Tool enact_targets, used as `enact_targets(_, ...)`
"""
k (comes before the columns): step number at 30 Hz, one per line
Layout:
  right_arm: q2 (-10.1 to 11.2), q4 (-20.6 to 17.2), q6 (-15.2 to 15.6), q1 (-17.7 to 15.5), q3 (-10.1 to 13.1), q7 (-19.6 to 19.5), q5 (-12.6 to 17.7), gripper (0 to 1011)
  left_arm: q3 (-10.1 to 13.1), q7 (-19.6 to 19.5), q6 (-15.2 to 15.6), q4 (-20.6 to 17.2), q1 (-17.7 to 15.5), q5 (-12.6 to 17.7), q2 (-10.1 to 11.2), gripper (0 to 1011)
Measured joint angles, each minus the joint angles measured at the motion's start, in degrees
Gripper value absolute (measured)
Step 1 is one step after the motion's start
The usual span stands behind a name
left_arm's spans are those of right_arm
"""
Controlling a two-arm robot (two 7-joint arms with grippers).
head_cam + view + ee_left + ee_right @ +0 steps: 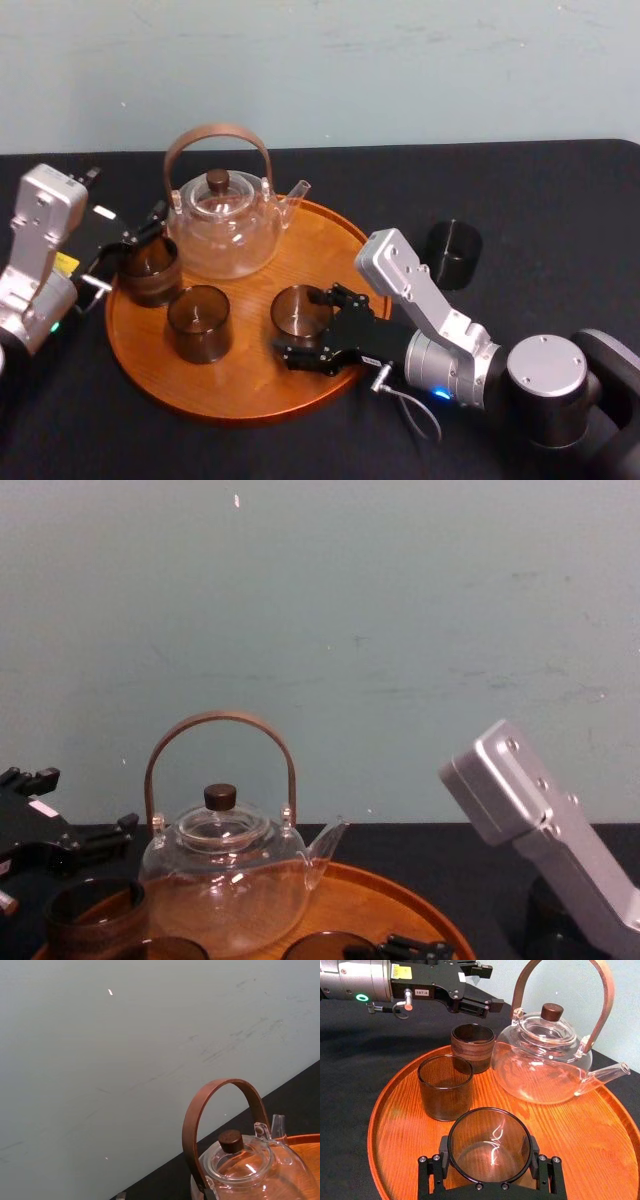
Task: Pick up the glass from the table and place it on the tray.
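Low in the right wrist view, the right gripper (490, 1172) is open around the glass (489, 1145), its fingers (434, 1172) on either side of the clear wall. The glass stands upright on the tray (600, 1140), in the part nearest that camera. In the head view this glass (300, 310) sits lower right of the tray's middle, with the right gripper (312, 328) reaching in from the lower right of the frame.

Left of it on the wood stands a second brown glass (198, 322), and a third, darker glass (150, 268) is at the tray's left edge. Behind them, at the top of the tray, is the clear teapot (225, 225) with its arched brown handle.

The left gripper (135, 240) hangs at the left of the head view, just above the darker glass, its fingers apart. A black cup (453, 253) stands off the tray on the black table (540, 190), right of centre.
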Motion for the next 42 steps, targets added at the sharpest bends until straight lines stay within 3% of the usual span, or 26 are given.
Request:
enact_targets(6,0.02,-0.07,-0.02,-0.03,0.03,-0.03,0.05,1002,0.0,0.0,0.0,0.0,0.0,0.0,0.0,1001)
enact_targets(14,0.06,-0.12,-0.06,-0.07,0.07,-0.06,0.09,1002,0.0,0.0,0.0,0.0,0.0,0.0,0.0,1001)
enact_targets(24,1.15,-3.58,-3.77,-1.78,1.51,-1.08,-0.45,1002,0.0,0.0,0.0,0.0,0.0,0.0,0.0,1001)
enact_targets(33,3.2,-8.91,-6.03,-4.42,4.59,-1.63,0.71,1002,0.0,0.0,0.0,0.0,0.0,0.0,0.0,1001)
enact_targets(42,6.68,-13.77,-7.28,-9.92,10.27,-3.16,4.12,1002,0.0,0.0,0.0,0.0,0.0,0.0,0.0,1001)
